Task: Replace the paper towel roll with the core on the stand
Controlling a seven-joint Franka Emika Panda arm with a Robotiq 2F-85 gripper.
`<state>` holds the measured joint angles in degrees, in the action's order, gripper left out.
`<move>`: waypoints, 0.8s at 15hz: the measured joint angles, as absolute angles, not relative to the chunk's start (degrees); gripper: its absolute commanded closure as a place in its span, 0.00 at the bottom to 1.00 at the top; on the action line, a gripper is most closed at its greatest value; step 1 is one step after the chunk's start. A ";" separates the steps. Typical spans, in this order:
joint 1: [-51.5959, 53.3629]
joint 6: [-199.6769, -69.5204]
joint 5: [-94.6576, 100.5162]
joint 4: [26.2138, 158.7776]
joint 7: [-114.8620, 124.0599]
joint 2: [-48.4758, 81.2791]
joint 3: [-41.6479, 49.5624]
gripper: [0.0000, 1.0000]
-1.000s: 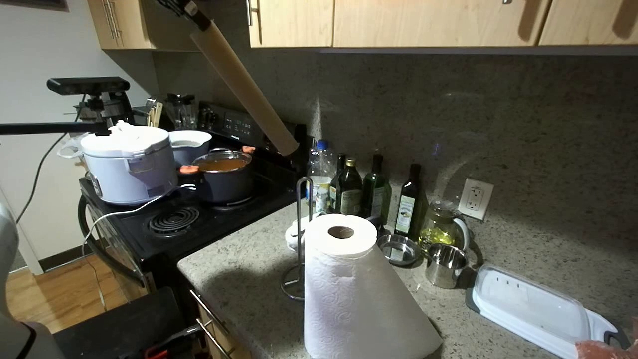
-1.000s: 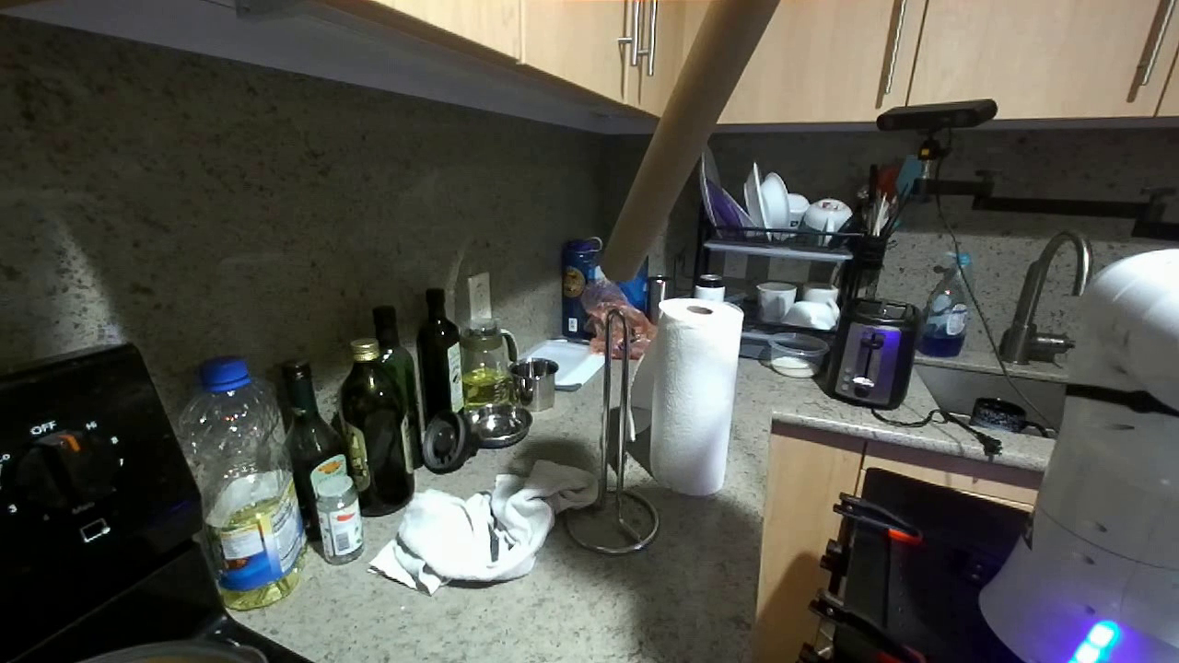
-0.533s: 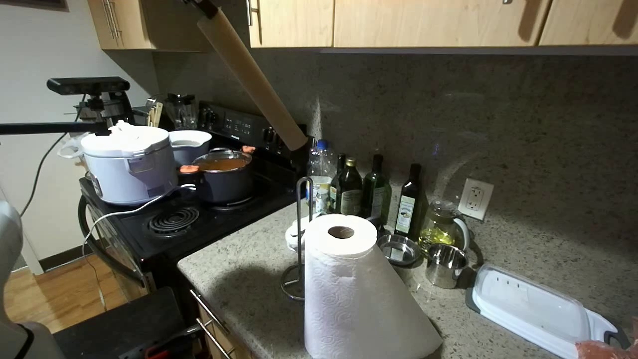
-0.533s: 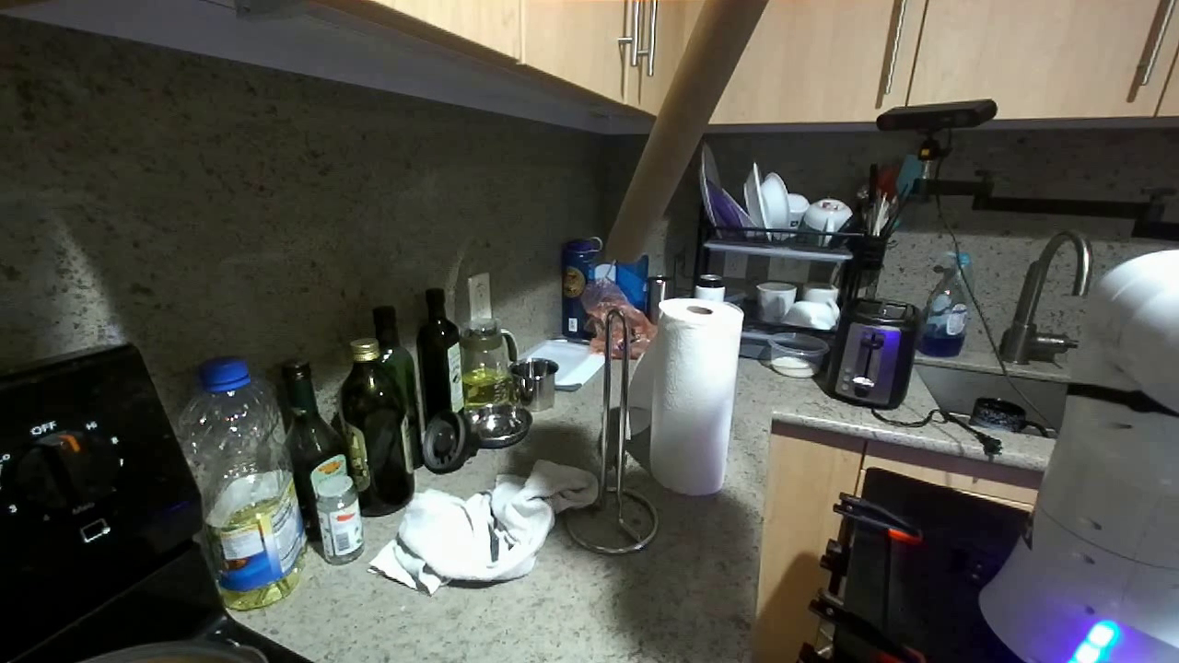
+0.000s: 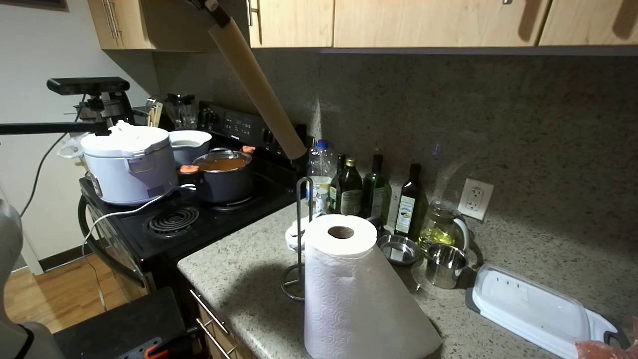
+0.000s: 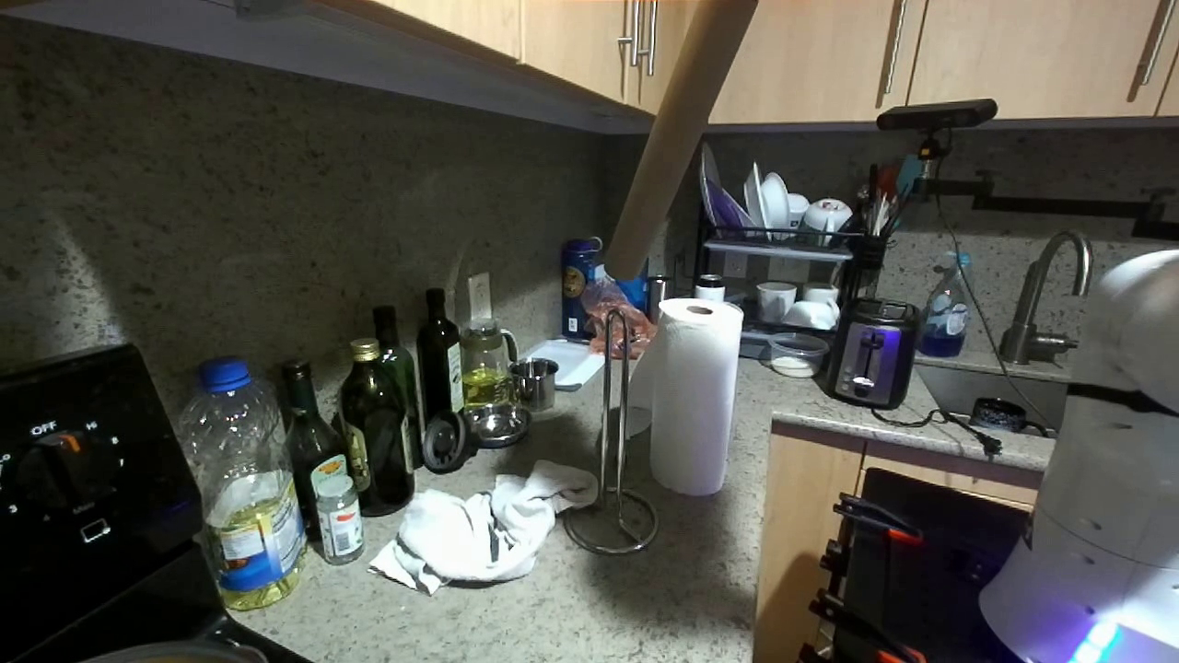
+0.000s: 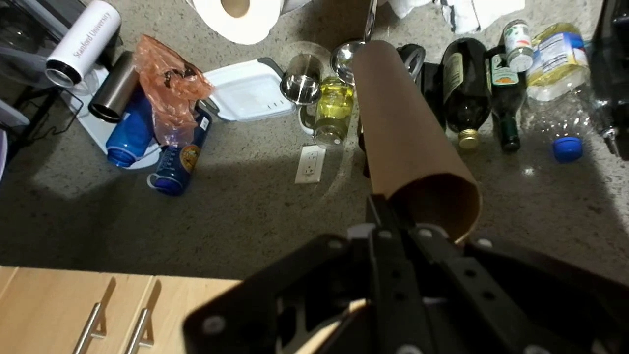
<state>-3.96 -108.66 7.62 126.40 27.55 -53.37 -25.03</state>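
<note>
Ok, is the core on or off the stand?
Off: in both exterior views the core slants in the air, a gap between its lower end and the stand.

The paper towel roll [image 6: 697, 396] stood just beside the stand [image 6: 604, 424] on the surface [image 6: 516, 626].
The core [image 6: 682, 138] hung tilted from my pincer [image 7: 390, 211], its lower end showing above the stand's top in both exterior views. In an exterior view the cloth [image 6: 479, 534] lay left of the stand, the roll right of it, the bottles [image 6: 376, 424] left of and behind the cloth, the toaster [image 6: 875, 364] farther right, beyond the roll. In an exterior view, the pot [image 5: 224, 185] sat on the stove [image 5: 214, 222], left of the surface.
</note>
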 measured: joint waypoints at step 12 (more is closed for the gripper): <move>-3.67 -108.06 6.34 125.21 27.55 -47.73 -22.26 1.00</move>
